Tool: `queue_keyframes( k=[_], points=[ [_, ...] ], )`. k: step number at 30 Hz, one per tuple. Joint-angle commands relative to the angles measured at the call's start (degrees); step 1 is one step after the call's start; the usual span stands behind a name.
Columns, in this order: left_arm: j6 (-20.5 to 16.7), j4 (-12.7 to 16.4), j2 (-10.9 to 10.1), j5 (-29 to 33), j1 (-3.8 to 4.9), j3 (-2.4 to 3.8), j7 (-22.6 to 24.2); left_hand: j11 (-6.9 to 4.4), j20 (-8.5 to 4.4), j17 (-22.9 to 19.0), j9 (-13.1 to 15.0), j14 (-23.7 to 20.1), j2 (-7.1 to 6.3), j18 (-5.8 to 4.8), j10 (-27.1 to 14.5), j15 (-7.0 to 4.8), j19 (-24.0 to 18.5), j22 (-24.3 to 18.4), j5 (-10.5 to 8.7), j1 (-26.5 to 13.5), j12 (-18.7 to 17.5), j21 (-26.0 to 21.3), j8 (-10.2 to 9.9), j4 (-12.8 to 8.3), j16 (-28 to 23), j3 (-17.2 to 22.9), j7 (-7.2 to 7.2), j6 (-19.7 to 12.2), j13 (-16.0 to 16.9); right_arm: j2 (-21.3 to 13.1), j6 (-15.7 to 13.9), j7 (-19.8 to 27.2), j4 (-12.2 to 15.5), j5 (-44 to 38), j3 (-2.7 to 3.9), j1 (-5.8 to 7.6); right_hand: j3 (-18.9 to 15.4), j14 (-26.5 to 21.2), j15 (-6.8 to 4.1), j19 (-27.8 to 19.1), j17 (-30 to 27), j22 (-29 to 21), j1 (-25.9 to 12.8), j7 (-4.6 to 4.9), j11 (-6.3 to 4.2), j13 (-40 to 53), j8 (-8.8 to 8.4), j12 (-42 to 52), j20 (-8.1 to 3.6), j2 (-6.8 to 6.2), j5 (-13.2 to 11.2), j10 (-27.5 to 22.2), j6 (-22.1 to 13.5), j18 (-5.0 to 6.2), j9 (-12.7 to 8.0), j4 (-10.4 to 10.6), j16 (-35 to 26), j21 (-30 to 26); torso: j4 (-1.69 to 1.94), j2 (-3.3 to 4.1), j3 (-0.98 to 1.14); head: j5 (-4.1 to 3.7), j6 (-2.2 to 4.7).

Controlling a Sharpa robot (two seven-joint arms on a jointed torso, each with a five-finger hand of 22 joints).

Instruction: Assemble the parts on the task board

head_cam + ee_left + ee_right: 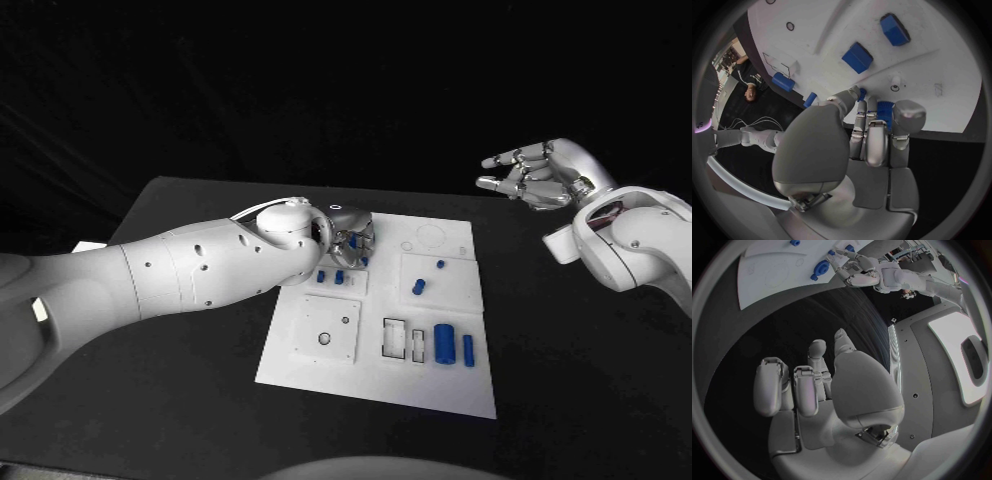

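The left hand (pixel 343 228) is down over the far left corner of the task board (pixel 325 375), fingers (pixel 877 142) curled in on a small blue part (pixel 884 111) at the board's edge. Looks like it's pinching it, though most of the piece is hidden, so can't say for sure. The right hand (pixel 537 174) hangs in the air well off the board's far right side, fingers loosely curled with nothing in them. Other blue parts: two small blocks (pixel 330 277) just beside the left hand, and a fat cylinder (pixel 446 343) with a slimmer bar (pixel 469 348) on the near right.
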Motion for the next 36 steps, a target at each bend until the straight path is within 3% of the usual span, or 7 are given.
queue_keyframes(
  k=[1,8,21,32,36],
  points=[
    [1.5,0.1,0.2,0.0,-0.04,0.02,0.6,-0.06,-0.47,-0.1,-0.1,2.8,0.41,-0.54,0.6,-0.39,1.5,0.2,0.23,0.0,-0.6,0.4,-0.5,-0.1,0.3,0.4,0.01,0.4,-0.2,0.1,0.7,0.5,0.0,-0.1,0.01,-0.03,-0.2,4.3,0.36,-0.2,8.5,-0.1,0.1,-0.07,0.08,-0.1,0.14,-0.3,0.04,0.31,0.4,-0.4,-0.2,0.43,0.1,-0.2,-0.2,-0.2,-0.05,0.02,-0.01,0.0,0.0],
    [2.1,-0.2,0.5,0.1,-0.17,0.01,0.4,-0.19,-0.59,-0.2,-0.3,2.8,0.75,-0.63,1.8,-0.44,1.5,0.5,0.24,0.2,-1.7,0.6,-1.0,-0.6,0.5,1.5,-0.01,1.2,-0.7,0.0,0.7,0.5,0.1,-0.1,0.01,-0.03,-0.2,4.3,0.36,-0.2,8.5,-0.1,0.1,-0.07,0.08,-0.1,0.14,-0.3,0.04,0.31,0.4,-0.4,-0.2,0.43,0.1,-0.2,-0.2,-0.2,-0.03,0.04,-0.01,-0.02,-0.02],
    [1.0,-0.6,0.8,-0.1,-0.46,0.02,0.6,-0.45,-0.22,0.5,-0.3,2.9,3.05,-1.01,6.4,0.24,1.5,2.5,0.28,2.0,-3.8,2.1,-1.6,-4.0,1.4,5.6,0.46,4.4,-0.9,0.1,0.8,0.6,0.1,-0.1,0.01,-0.03,-0.2,4.3,0.36,-0.2,8.5,-0.1,0.1,-0.07,0.08,-0.1,0.14,-0.3,0.04,0.31,0.4,-0.4,-0.2,0.43,0.1,-0.2,-0.2,-0.2,-0.02,0.02,-0.01,-0.16,-0.17],
    [-2.6,0.6,0.0,1.5,-0.53,0.29,1.8,0.09,0.12,0.3,-0.7,2.8,2.73,-1.03,7.3,0.74,1.3,3.0,0.21,0.8,-6.7,2.5,-3.2,-5.8,1.6,7.1,0.93,4.7,-1.2,0.1,0.8,0.6,0.0,-0.1,0.02,-0.03,-0.2,4.3,0.36,-0.2,8.5,-0.1,0.1,-0.07,0.08,-0.1,0.14,-0.3,0.04,0.31,0.4,-0.4,-0.2,0.43,0.1,-0.2,-0.2,-0.2,-0.01,-0.05,-0.02,-0.17,-0.01],
    [-3.5,1.9,-1.0,2.4,-0.53,0.74,1.9,0.21,0.21,0.2,-0.8,2.7,2.62,-1.03,7.4,0.81,1.3,3.1,0.27,0.4,-7.3,2.5,-3.5,-6.0,1.6,7.2,1.02,4.7,-1.3,0.1,0.8,0.6,0.0,-0.1,0.02,-0.03,-0.2,4.3,0.36,-0.2,8.5,-0.1,0.1,-0.07,0.08,-0.1,0.14,-0.3,0.04,0.31,0.4,-0.4,-0.2,0.43,0.1,-0.2,-0.2,-0.2,0.03,-0.06,-0.07,-0.14,0.11]
  ],
)
